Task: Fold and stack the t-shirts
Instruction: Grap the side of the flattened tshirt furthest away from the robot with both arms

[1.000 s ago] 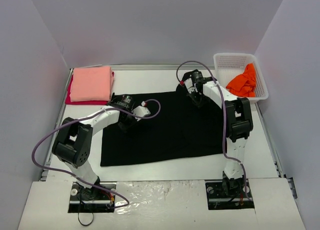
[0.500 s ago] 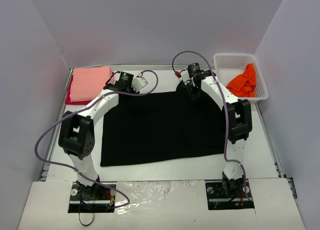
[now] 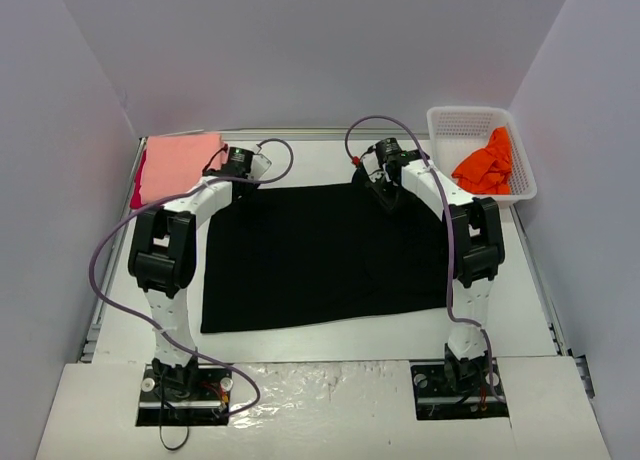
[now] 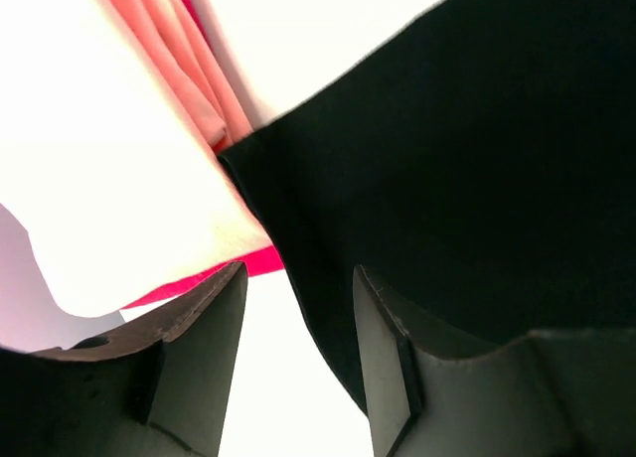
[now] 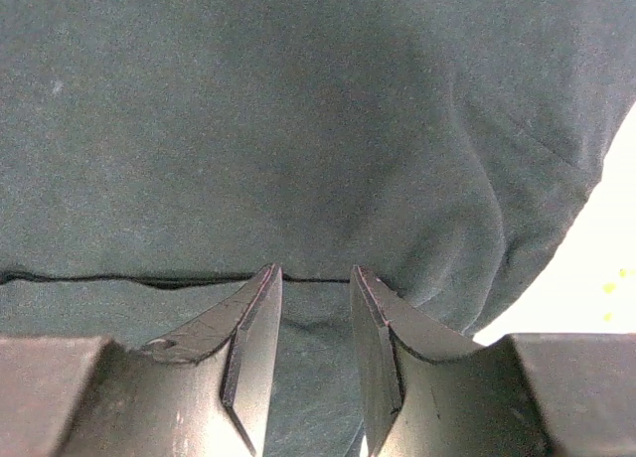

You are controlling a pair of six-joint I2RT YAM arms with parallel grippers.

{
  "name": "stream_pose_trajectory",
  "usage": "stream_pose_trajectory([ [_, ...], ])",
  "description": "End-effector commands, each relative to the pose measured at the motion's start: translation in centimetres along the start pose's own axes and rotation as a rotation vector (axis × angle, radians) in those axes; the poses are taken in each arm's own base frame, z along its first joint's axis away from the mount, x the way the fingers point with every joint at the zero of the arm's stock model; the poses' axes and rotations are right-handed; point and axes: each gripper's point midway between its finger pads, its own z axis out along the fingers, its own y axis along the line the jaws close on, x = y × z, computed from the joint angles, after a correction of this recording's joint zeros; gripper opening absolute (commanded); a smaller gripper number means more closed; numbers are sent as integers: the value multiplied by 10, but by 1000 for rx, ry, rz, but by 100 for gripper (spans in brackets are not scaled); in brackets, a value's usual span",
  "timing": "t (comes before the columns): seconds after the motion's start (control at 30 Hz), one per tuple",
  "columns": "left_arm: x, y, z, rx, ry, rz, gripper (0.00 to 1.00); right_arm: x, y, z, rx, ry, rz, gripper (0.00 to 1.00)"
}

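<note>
The large black t-shirt [image 3: 320, 255] lies spread flat on the table. A folded salmon-pink t-shirt [image 3: 180, 165] rests on a red one [image 3: 136, 194] at the back left. The orange t-shirt [image 3: 487, 165] lies crumpled in the basket. My left gripper [image 3: 234, 170] hovers at the black shirt's far-left corner, beside the pink stack. In the left wrist view its jaws [image 4: 298, 271] stand open astride the black shirt's edge [image 4: 477, 159], with the pink folds [image 4: 199, 79] and a red strip [image 4: 260, 262] beyond. My right gripper [image 3: 385, 192] is low over the far hem, jaws [image 5: 315, 270] slightly open over black cloth [image 5: 318, 109], holding nothing.
A white mesh basket [image 3: 470, 111] stands at the back right corner. Grey walls close in the table [image 3: 300, 160] on three sides. Both arms' cables loop above the shirt's far edge.
My left arm swung from the black shirt's left side back to its far-left corner by the pink stack. The right gripper stayed at the far hem, shifting only slightly.
</note>
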Motion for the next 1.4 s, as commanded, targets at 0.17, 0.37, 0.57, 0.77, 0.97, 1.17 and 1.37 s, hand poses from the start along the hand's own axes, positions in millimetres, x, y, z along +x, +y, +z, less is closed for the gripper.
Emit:
stream_pose_trajectory([
  [0.17, -18, 18, 5, -97, -37, -78, 46, 5, -2, -3, 30, 22, -25, 31],
  [0.37, -17, 24, 16, -138, -21, -110, 46, 8, -1, -1, 33, 35, -32, 31],
  [0.57, -20, 28, 23, -147, -19, -133, 46, 9, 2, 1, 34, 43, -42, 30],
  [0.77, -29, 34, 17, -161, -58, -167, 46, 12, 3, 6, 36, 59, -52, 30],
  [0.97, -30, 42, 10, -199, -83, -176, 46, 17, 4, 13, 44, 87, -64, 30],
  [1.17, -21, 41, 24, -205, -39, -177, 46, 18, 4, 13, 55, 96, -72, 30],
  [1.37, -15, 32, 32, -169, -20, -173, 40, 21, 3, 14, 64, 107, -73, 29],
])
